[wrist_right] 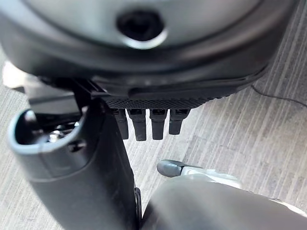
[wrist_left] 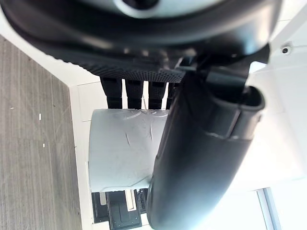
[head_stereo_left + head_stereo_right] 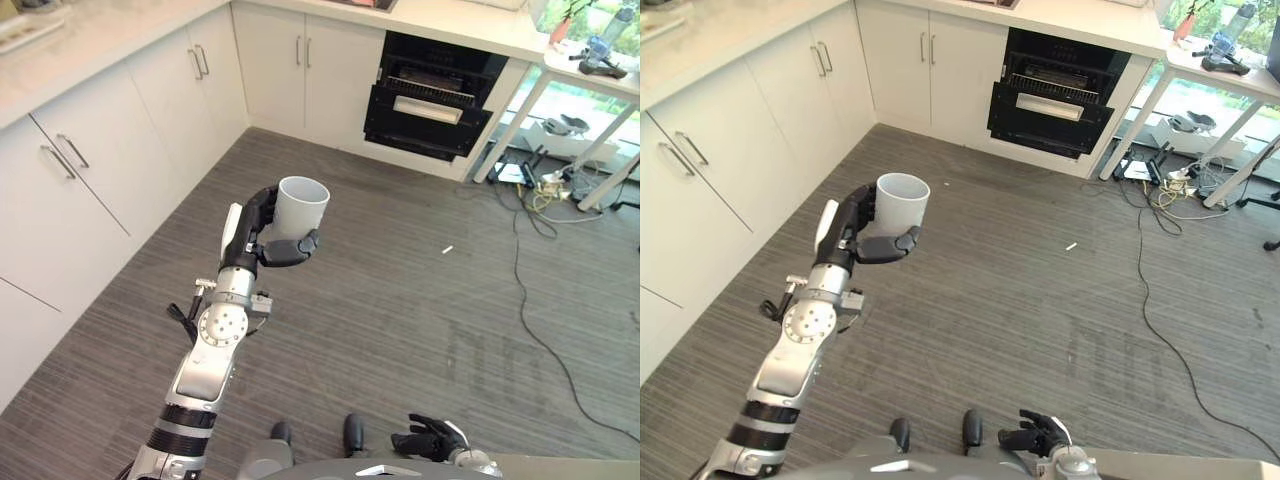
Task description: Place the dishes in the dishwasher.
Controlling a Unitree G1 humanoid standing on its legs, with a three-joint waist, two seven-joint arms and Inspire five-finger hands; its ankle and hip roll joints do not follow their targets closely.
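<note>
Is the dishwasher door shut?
No, the dishwasher door hangs open with racks showing, while the left hand holds a white cup.

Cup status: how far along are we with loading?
Done: the left hand grips the white cup, held upright above the floor. The dishwasher is open by the far cabinets. Left: carrying the cup there and racking it. The right hand hangs low, holding nothing.
</note>
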